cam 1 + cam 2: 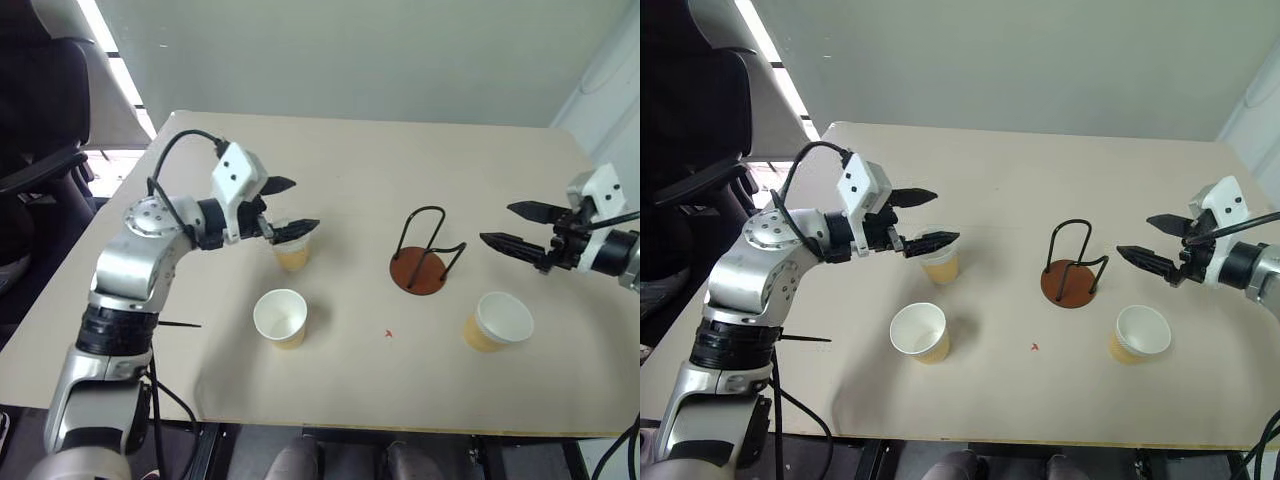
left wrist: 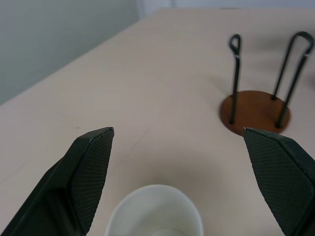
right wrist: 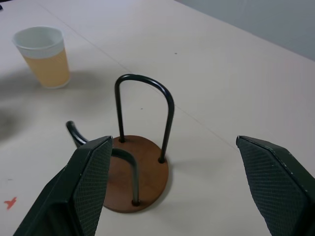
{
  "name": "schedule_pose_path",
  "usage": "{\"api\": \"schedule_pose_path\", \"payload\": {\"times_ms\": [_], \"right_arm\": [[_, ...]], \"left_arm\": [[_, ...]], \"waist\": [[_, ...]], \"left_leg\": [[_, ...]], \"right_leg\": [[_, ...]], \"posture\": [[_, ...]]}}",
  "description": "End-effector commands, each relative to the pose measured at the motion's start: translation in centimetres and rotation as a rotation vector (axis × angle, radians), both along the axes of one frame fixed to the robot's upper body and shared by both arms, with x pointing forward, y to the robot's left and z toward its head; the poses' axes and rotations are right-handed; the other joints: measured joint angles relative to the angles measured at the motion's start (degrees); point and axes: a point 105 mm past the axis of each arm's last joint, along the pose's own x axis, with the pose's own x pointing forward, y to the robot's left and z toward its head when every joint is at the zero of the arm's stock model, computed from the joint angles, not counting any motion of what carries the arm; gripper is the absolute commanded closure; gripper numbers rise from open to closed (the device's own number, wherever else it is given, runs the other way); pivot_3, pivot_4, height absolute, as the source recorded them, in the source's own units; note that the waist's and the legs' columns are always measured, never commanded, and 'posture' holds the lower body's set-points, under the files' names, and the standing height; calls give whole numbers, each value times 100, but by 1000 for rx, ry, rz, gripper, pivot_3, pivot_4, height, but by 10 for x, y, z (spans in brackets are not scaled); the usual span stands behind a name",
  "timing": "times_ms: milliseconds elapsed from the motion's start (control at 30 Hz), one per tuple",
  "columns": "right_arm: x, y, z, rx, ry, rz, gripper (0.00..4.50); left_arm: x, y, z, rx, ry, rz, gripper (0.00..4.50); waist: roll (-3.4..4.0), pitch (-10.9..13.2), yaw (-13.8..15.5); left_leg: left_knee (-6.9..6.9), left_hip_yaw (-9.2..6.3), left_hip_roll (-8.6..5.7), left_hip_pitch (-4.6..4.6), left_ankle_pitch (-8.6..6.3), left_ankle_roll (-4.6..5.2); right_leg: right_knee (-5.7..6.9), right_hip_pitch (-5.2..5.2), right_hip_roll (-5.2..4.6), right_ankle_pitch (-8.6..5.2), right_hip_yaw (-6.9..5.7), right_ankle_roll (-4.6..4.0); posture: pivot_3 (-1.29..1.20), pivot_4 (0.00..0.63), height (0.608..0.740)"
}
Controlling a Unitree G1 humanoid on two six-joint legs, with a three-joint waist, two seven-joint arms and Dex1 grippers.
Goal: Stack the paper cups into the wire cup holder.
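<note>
Left eye view: we see the left gripper (image 1: 288, 208) with fingers spread apart, hovering over one paper cup (image 1: 293, 252) without gripping it. The right gripper (image 1: 520, 226) is likewise spread and empty. Between them stands the wire cup holder (image 1: 420, 268), empty. Two more cups (image 1: 281, 318) (image 1: 499, 322) stand nearer us on the table (image 1: 380, 160).

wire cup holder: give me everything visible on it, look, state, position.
The wire cup holder has a round reddish-brown disc base, wood-like, with thin black wire loops rising from it: one tall upright arch and a lower loop curving outward. It holds no cups and stands upright on the beige table, right of centre. Nothing touches it. The open right gripper hangs to its right, apart from it; the nearest paper cup stands in front of it, to the right.
</note>
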Motion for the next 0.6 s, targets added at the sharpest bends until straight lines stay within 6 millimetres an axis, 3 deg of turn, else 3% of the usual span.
{"api": "schedule_pose_path", "payload": {"times_ms": [33,600], "right_arm": [[-13,-2,20,-8,-42,7,383],[-22,0,15,-25,-1,28,383]], "left_arm": [[-3,-4,10,30,-41,-55,26],[-21,-37,3,-3,24,-246,26]], "waist": [[0,0,2],[0,0,9]], "left_leg": [[0,0,0,0,0,0],[-1,4,2,-11,-1,-1]], "right_leg": [[0,0,0,0,0,0],[2,-13,0,-3,2,8]], "posture": [[0,150,740],[0,150,740]]}}
